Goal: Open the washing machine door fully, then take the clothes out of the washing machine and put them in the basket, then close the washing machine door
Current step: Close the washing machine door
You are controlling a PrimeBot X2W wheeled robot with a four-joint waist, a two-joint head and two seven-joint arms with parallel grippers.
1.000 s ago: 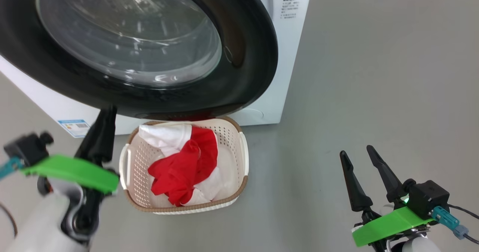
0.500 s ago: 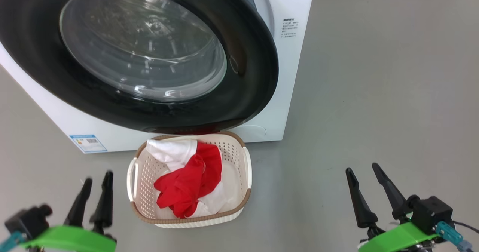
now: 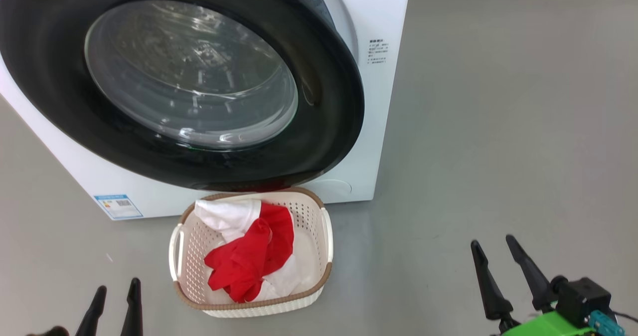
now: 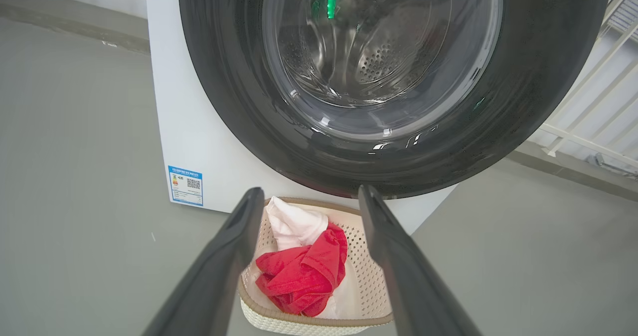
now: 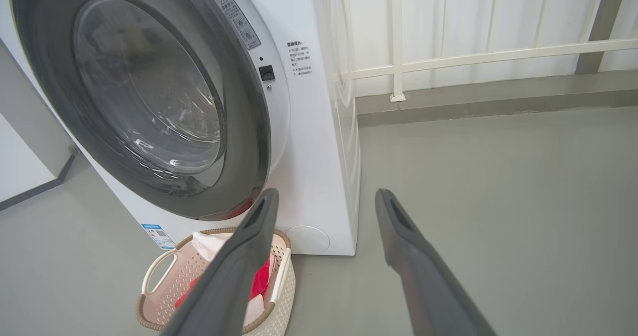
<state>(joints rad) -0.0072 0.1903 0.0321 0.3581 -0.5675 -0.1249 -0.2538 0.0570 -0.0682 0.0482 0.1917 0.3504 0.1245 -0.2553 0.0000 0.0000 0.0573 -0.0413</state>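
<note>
Your left gripper (image 3: pixel 116 287) and right gripper (image 3: pixel 491 241) both sit low with dark fingers spread, holding nothing. Red and white clothes (image 3: pixel 244 266) lie in the cream perforated basket (image 3: pixel 259 308) just under the glossy black round door (image 3: pixel 329 101), slightly ajar on the white washing machine (image 3: pixel 379 126). Bare grey floor (image 3: pixel 498 126) on your right.

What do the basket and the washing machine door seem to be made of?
The basket: likely matte cream plastic, with moulded holes and a brown woven-look rim. The washing machine door: glossy black ring, probably plastic, around clear glass showing reflections.
</note>
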